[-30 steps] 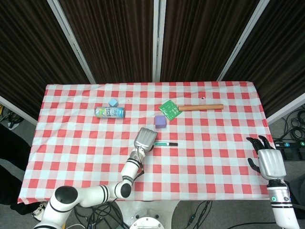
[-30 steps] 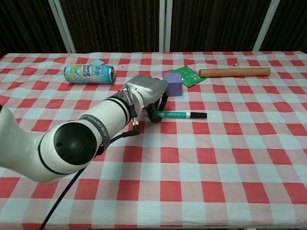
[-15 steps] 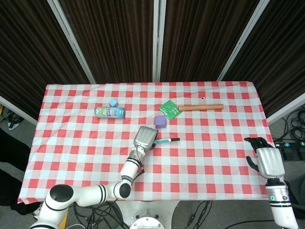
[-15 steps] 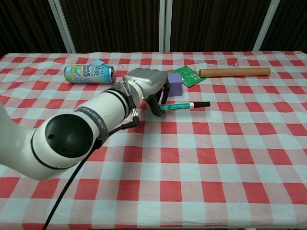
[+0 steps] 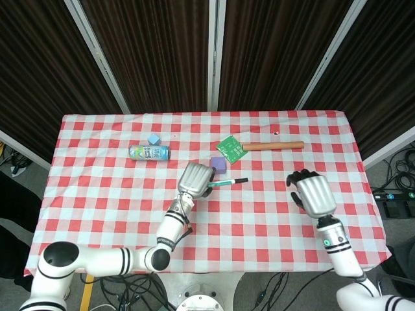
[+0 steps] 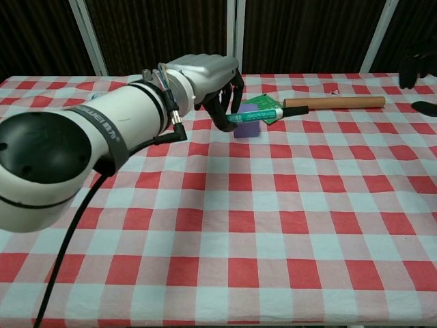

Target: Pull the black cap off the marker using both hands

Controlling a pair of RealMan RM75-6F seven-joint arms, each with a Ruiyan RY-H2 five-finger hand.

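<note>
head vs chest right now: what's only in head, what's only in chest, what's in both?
Only the head view: the whole right hand, empty with fingers apart, the can and the blue cube.

Only the chest view: the marker's black cap seen side-on, lifted off the tablecloth; the right hand shows only as dark fingertips at the frame edge.

Both: the left hand gripping the marker, the purple cube, the green board and the wooden handle.

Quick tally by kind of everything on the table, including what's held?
Marker: 1
Can: 1
Blocks, blue and purple: 2
Green board: 1
Wooden handle: 1
Total: 6
</note>
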